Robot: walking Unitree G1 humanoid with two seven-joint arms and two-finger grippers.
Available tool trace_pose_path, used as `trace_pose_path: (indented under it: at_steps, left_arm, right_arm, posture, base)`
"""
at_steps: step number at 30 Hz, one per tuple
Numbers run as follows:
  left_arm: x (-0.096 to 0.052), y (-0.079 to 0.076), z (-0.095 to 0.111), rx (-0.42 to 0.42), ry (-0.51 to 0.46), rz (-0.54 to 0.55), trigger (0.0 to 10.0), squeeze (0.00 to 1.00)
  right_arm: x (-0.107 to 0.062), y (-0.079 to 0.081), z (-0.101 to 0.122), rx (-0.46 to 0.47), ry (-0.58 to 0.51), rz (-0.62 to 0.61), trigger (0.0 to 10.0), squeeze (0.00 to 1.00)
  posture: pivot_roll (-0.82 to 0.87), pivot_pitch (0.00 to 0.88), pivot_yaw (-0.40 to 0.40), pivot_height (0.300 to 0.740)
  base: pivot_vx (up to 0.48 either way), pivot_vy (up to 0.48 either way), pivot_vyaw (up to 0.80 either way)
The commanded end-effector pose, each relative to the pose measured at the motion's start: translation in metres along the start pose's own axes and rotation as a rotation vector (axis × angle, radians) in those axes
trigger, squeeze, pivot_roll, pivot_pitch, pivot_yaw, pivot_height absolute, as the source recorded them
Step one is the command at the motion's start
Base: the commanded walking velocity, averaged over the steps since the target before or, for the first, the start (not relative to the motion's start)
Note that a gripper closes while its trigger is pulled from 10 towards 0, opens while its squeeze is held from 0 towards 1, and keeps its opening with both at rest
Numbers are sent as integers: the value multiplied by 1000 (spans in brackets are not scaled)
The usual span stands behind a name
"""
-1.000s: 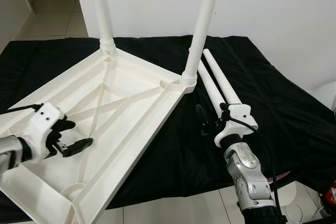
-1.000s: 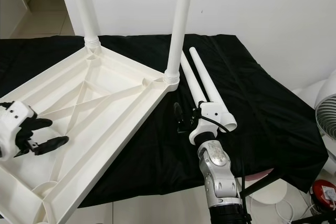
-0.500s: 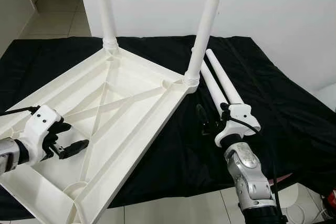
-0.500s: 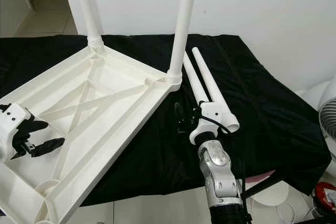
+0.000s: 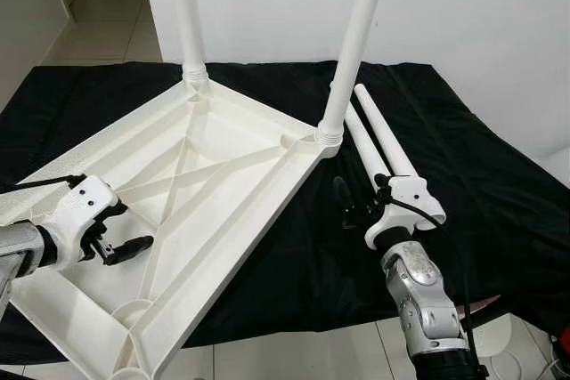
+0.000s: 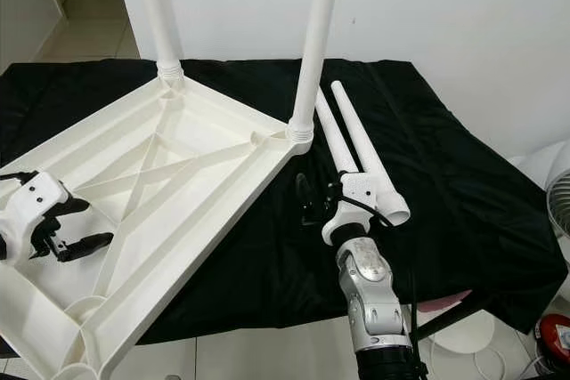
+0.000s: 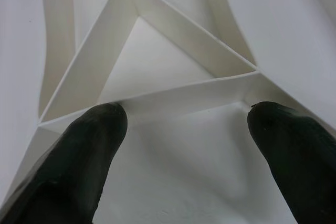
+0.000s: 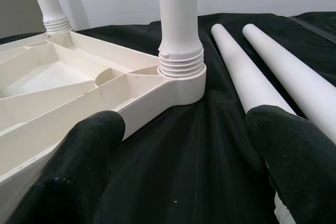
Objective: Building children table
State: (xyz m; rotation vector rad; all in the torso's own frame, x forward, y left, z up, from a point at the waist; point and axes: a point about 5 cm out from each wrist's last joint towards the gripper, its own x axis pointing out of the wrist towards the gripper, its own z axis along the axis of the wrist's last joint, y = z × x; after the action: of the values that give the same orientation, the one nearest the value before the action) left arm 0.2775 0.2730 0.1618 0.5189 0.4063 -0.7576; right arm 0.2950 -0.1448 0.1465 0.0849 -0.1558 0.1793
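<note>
Now the white table [image 5: 223,175] lies upside down on the black cloth [image 5: 463,175], with two legs [image 5: 356,42] already screwed in and standing up at the far corners. Two loose legs [image 5: 378,135] lie side by side on the cloth, just beside the right end effector [image 5: 352,206]. Its fingers are spread and hold nothing, and it has not moved. The left end effector [image 5: 120,242] is spread too, hovering inside the table's ribs near the close corner; it has shifted only a little. So I think the next job is to pick up a loose leg for an empty corner.
</note>
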Motion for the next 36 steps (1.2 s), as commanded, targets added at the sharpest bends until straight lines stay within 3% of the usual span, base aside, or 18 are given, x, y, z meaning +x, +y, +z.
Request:
trace_pose_path:
  at_steps: [1,22,27,33,36]
  left_arm:
    - [1,4,6,38,-14,47,10000,0]
    - [-14,15,26,5,-186,125,10000,0]
    - [2,6,24,41,-152,62,10000,0]
    - [12,-3,31,33,-186,3,10000,0]
    - [35,-24,38,13,-219,-69,10000,0]
  right_arm:
    - [-1,-1,0,-11,-2,-7,10000,0]
    - [-1,0,-2,-9,5,-2,10000,0]
    - [1,1,-2,-16,6,11,10000,0]
    - [1,0,-2,-17,7,12,10000,0]
    - [0,2,-3,-15,9,14,10000,0]
  posture:
    - [49,95,-32,740]
    - [52,85,-37,740]
    - [52,79,-40,740]
    - [51,73,-38,740]
    - [49,69,-35,740]
  base:
    - [0,0,0]
    - [0,0,0]
    - [0,0,0]
    - [0,0,0]
    - [0,0,0]
